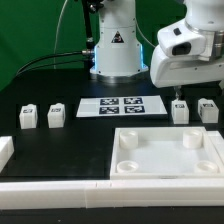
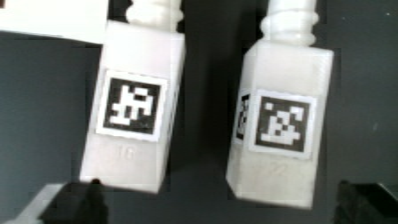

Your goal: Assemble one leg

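Two legs lie side by side on the black table at the exterior view's right, one (image 1: 180, 110) nearer the middle and one (image 1: 208, 109) further right. Each is a long white block with a square marker. In the wrist view both fill the frame, one leg (image 2: 134, 105) and the other (image 2: 285, 112), with their pegs pointing away. My gripper (image 1: 190, 94) hangs just above this pair, open and empty. In the wrist view its dark fingertips (image 2: 75, 205) show wide apart, with the gripper (image 2: 219, 208) centred on the gap between the two legs. Two more legs (image 1: 28, 117) (image 1: 57, 114) lie at the exterior view's left.
The large white square panel (image 1: 168, 170) with round corner sockets lies in front of the right-hand legs. The marker board (image 1: 122, 106) lies at the table's middle. A white rail (image 1: 60, 192) runs along the front edge, with a white block (image 1: 5, 150) at the left. The robot base (image 1: 113, 50) stands behind.
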